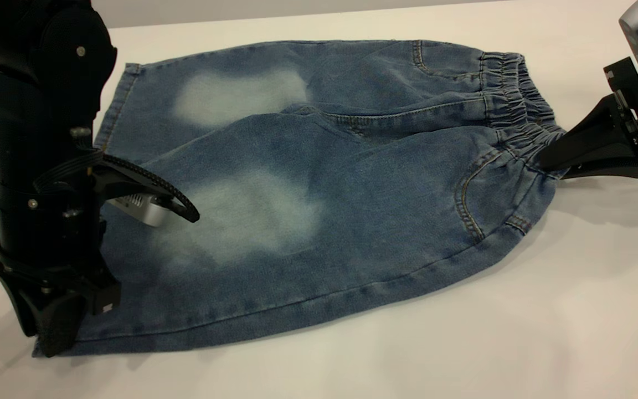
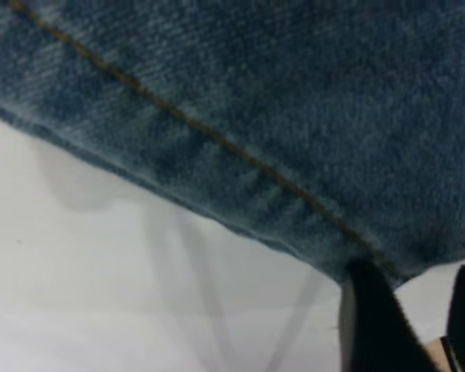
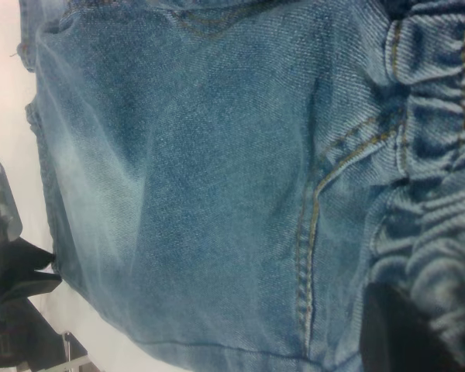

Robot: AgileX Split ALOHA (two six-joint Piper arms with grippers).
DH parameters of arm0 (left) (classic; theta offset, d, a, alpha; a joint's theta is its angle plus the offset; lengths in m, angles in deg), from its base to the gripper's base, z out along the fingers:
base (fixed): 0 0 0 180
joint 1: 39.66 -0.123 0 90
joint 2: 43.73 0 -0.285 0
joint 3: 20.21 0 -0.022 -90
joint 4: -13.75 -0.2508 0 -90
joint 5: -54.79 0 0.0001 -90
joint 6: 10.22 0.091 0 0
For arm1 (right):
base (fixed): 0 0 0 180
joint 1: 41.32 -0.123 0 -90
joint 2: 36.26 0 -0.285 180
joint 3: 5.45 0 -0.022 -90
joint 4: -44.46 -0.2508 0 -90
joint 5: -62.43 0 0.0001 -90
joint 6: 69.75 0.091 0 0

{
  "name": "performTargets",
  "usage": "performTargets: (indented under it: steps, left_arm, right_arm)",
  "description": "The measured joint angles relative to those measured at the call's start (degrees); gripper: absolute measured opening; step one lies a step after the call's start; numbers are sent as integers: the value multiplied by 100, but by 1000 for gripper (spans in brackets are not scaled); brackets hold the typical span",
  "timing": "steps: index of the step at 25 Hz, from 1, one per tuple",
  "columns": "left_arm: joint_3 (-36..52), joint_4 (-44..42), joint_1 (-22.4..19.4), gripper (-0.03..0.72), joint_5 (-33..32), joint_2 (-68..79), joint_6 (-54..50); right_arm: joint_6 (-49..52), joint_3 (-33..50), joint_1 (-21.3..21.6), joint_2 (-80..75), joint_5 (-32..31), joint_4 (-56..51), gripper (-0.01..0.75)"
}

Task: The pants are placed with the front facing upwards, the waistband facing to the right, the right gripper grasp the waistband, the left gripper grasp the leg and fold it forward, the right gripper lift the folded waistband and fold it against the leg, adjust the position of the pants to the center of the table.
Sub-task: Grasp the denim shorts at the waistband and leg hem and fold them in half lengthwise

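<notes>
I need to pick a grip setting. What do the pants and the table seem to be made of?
The pants look like soft blue denim: twill weave, tan stitching, bleached pale patches, a gathered elastic waistband. The table looks like a smooth, matte white hard surface, possibly laminate.

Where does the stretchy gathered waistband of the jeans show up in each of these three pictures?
Exterior view: the waistband is at the pants' right end, where the right gripper meets it.
Left wrist view: not in it; only a stitched hem and the table.
Right wrist view: the waistband fills the right edge.
Shared landmark: the curved, tan-stitched pocket seam.
</notes>
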Motion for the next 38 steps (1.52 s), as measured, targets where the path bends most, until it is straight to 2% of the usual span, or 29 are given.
performTargets:
  steps: [6,9,23,28,38]
  left_arm:
    - [0,-76,0,475,38,0,0]
    - [0,-100,0,522,189,0,0]
    - [0,-152,0,534,333,0,-6]
    - [0,-164,0,486,344,0,-6]
    - [0,-156,0,242,167,0,-6]
  right_arm:
    - [0,0,0,0,0,11,38]
    - [0,0,0,0,0,11,38]
    - [-13,0,0,0,0,28,38]
    - [-7,0,0,0,0,37,38]
    - [-1,0,0,0,5,45,38]
